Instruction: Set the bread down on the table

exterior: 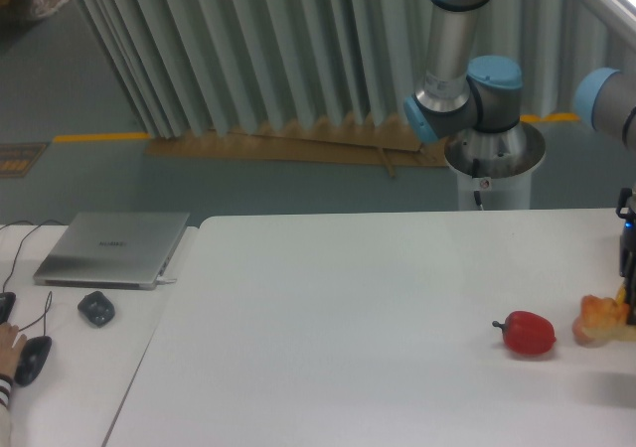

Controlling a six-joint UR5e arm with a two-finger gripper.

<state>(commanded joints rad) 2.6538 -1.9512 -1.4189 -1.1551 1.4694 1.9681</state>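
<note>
Looking at the right edge of the frame, you find the bread (603, 312): a lumpy orange-tan chunk, long axis roughly left-right, high over the bench (348, 328) at mid-height. It does not touch the smooth matte white top. It overlaps a smooth tan egg-shaped thing (586, 331) just below it. The dark pincer (628, 286) is cut off by the frame edge beside the bread; you cannot tell how its jaws stand. A glossy red pepper (527, 333) lies left of them, stem pointing left. At lower left, a closed grey laptop (114, 248).
</note>
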